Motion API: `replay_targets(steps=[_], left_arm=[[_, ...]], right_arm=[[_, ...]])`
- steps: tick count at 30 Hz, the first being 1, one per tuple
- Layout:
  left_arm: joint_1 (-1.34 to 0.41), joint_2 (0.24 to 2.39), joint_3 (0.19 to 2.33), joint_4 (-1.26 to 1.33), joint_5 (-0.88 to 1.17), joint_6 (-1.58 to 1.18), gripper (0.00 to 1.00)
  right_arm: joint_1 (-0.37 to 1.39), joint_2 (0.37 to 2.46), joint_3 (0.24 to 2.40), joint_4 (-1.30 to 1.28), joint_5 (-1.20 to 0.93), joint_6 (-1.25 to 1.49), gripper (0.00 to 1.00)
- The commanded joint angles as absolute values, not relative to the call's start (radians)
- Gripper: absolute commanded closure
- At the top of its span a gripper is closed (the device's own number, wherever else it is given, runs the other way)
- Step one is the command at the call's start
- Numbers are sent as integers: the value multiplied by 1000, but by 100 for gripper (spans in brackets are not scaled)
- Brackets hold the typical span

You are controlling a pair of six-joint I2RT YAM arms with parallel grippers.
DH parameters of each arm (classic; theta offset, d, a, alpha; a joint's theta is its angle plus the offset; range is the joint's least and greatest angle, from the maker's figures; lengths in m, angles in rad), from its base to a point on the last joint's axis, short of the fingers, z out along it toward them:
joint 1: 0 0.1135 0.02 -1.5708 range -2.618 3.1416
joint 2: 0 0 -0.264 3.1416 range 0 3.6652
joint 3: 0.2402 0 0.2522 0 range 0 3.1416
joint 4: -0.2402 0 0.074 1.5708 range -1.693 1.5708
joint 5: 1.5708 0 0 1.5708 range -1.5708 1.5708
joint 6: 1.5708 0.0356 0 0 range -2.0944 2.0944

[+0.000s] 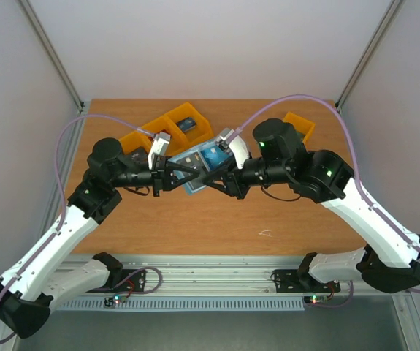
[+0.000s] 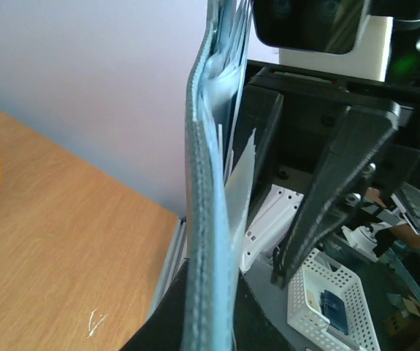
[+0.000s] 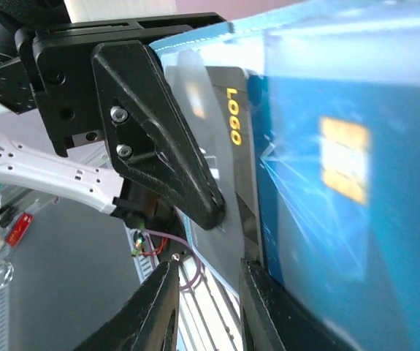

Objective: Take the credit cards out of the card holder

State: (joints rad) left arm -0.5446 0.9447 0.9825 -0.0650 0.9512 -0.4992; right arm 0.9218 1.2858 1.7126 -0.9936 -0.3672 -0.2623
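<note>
The blue-teal card holder [image 1: 193, 167] hangs open above the table between both arms. My left gripper [image 1: 174, 174] is shut on its edge; in the left wrist view the card holder [image 2: 208, 219] stands edge-on, rising out of my left gripper [image 2: 210, 325]. In the right wrist view a dark grey credit card [image 3: 235, 183] marked LOGO sits in a pocket with a left finger [image 3: 158, 131] pressed on it. A blue credit card [image 3: 326, 183] with a gold chip lies beside it. My right gripper [image 3: 210, 269] is open at the holder's lower edge, one finger [image 3: 268, 314] against the blue side.
Orange bins [image 1: 173, 128] stand at the back of the wooden table [image 1: 195, 219], and another orange bin [image 1: 297, 126] is at the back right. A white perforated basket [image 2: 326, 292] shows beyond the table's edge in the left wrist view.
</note>
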Motion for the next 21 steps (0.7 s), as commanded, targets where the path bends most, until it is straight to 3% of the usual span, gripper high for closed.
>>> replay_targets(steps=[1,14,17,19,21], left_arm=[[-545,914,969,110,1110,-521,100],[-546,916,978,134,1144,-495,100],[-546,914,979,134,1147,-491,100],[-546,914,977,133,1142,-492,100],[-546,913,976,131,1138,-497,100]], right_arm=[[891,1218,1664,-938,-350,-231,77],[888,1296,1709,-950,-402,-248,78],[888,1296,1707,-921,-468,-254,85],[888,1296,1707,-907,-517,-259,96],[888,1288,1699,-898,-537,-264,99]])
